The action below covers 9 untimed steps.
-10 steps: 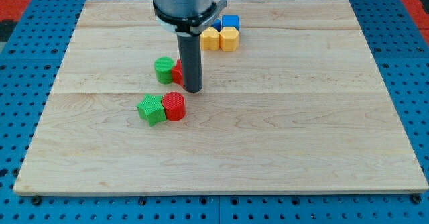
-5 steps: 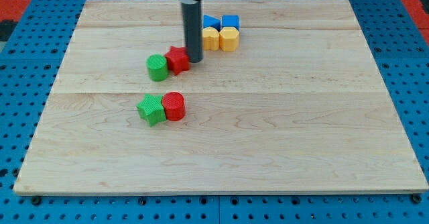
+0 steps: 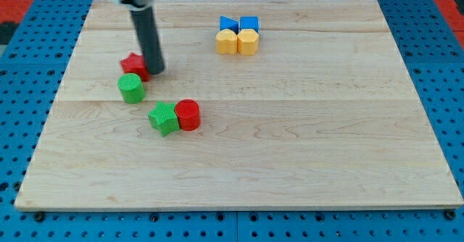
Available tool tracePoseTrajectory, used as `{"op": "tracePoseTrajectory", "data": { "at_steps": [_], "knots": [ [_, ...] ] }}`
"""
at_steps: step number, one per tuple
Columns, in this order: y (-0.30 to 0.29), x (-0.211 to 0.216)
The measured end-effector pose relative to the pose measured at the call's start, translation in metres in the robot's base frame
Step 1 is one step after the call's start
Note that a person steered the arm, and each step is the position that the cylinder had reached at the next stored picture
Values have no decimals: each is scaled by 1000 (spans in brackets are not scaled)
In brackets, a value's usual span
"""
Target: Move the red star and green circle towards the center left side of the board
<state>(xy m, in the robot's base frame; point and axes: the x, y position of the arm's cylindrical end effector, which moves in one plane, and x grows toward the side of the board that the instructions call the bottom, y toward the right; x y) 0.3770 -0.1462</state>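
Note:
The red star (image 3: 133, 65) lies at the board's left-centre, partly hidden behind my rod. The green circle (image 3: 131, 88) sits just below it, touching or nearly touching. My tip (image 3: 155, 70) rests on the board right against the red star's right side, up and to the right of the green circle.
A green star (image 3: 163, 118) and a red cylinder (image 3: 188, 115) sit side by side below and to the right of my tip. Two yellow blocks (image 3: 238, 42) with two blue blocks (image 3: 240, 24) behind them stand near the view's top centre. The wooden board (image 3: 312, 140) lies on a blue pegboard.
My tip has swept left across the board, pushing the red star and green circle to the left. The green circle has shifted from beside the star to below it.

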Motion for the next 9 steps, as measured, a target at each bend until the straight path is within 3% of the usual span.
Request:
{"op": "tracePoseTrajectory", "data": {
  "at_steps": [7,8,9],
  "knots": [
    [-3,-3],
    [43,-9],
    [78,12]
  ]
}}
